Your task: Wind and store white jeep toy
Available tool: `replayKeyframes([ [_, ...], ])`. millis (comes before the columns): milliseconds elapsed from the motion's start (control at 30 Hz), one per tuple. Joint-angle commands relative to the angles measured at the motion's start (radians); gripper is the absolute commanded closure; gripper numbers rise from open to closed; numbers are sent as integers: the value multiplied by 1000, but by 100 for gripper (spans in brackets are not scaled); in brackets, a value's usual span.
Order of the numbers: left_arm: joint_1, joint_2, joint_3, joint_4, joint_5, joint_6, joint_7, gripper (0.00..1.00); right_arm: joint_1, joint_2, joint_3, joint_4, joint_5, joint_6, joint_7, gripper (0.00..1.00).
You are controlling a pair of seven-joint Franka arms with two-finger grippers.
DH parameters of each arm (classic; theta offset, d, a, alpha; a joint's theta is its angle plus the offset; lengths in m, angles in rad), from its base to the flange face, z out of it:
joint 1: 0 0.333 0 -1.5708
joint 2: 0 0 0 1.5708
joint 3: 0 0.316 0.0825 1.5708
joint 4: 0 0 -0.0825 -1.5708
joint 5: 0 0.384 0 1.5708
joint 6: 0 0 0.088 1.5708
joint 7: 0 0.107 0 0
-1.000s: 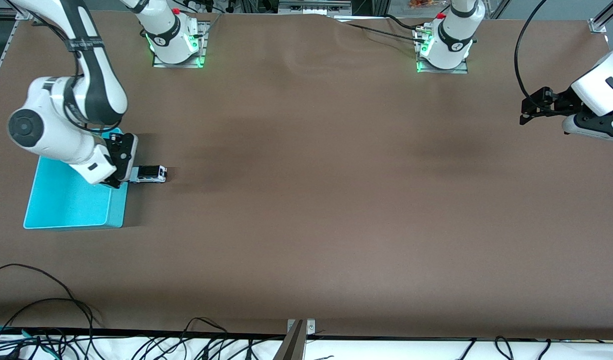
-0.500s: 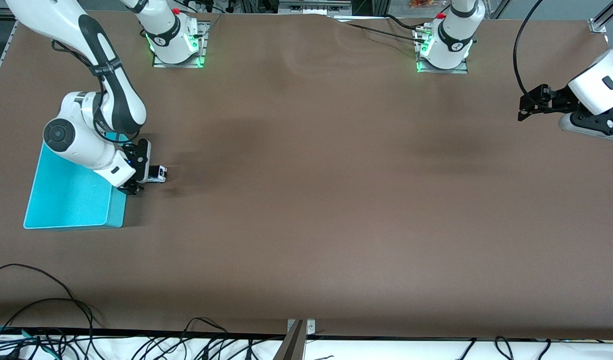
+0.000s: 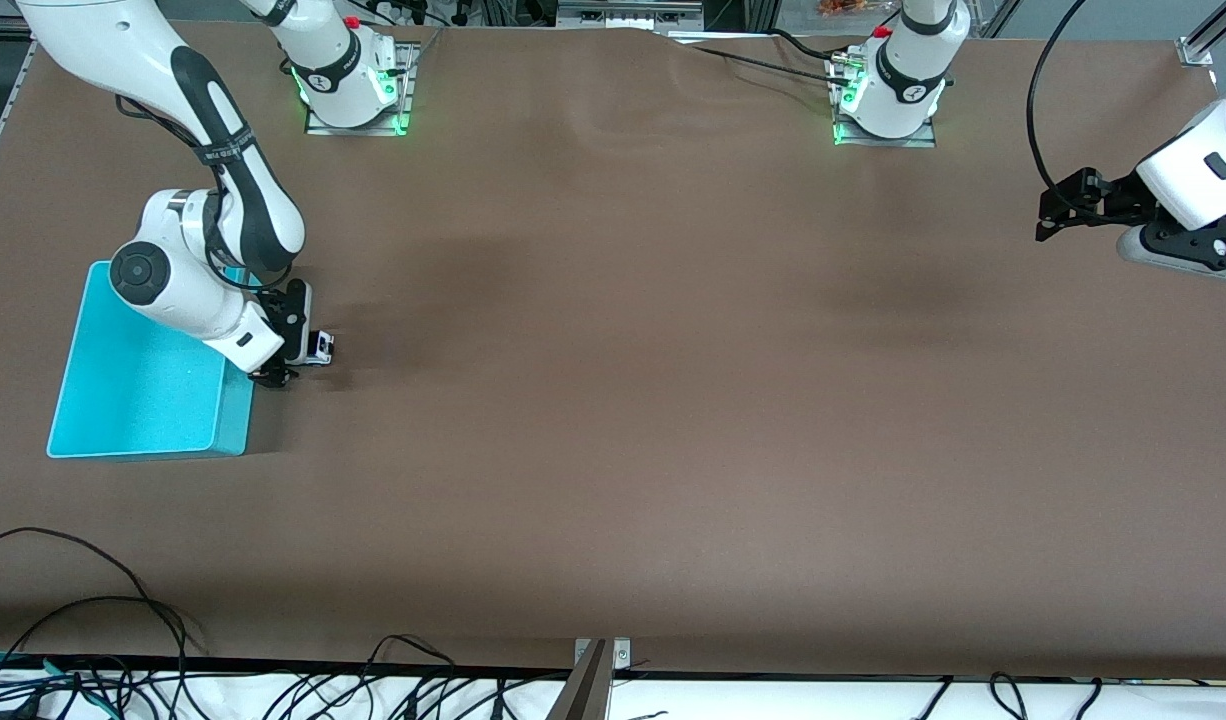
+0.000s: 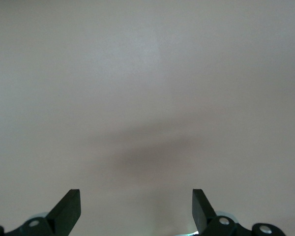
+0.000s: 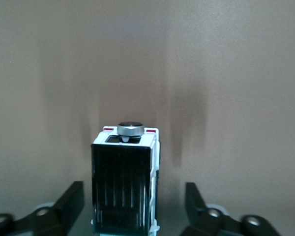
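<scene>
Front view: right gripper (image 3: pixel 295 352) is low at the white jeep toy (image 3: pixel 319 346), which sits on the brown table (image 3: pixel 623 400) just beside the turquoise bin (image 3: pixel 138 400), near the table edge at the right arm's end (only the toy's end pokes out past the gripper). Left gripper (image 3: pixel 1048 215) waits in the air over the table edge at the left arm's end. Left wrist view: fingers (image 4: pixel 69 209) spread wide, nothing between them, bare table below. Right wrist view: jeep between the fingers (image 5: pixel 71 199), gaps visible on both sides, jaws partly apart and not gripping it.
</scene>
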Motion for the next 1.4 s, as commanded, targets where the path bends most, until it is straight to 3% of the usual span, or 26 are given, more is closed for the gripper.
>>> replayKeyframes([
  [0, 1, 9, 0, 21, 7, -21, 6, 0, -4, -9, -1, -19, -1, 21, -19, 47],
  [100, 1, 9, 0, 21, 7, -21, 7, 0, -4, -10, -1, -16, -1, 15, -18, 63],
  [233, 1, 9, 0, 21, 7, -21, 7, 0, -2, -12, -1, -10, 1, -1, -7, 74],
  [500, 1, 8, 0, 21, 7, -21, 7, 0, 1, -35, 3, 30, 1, -68, -1, 75],
  [1067, 1, 9, 1, 23, 7, -20, 7, 0, -1, -36, 22, 382, 42, -447, 5, 75],
  [1367, 3, 9, 3, 18, 7, -20, 7, 0, -4, -56, -58, 432, 42, -554, -10, 74],
])
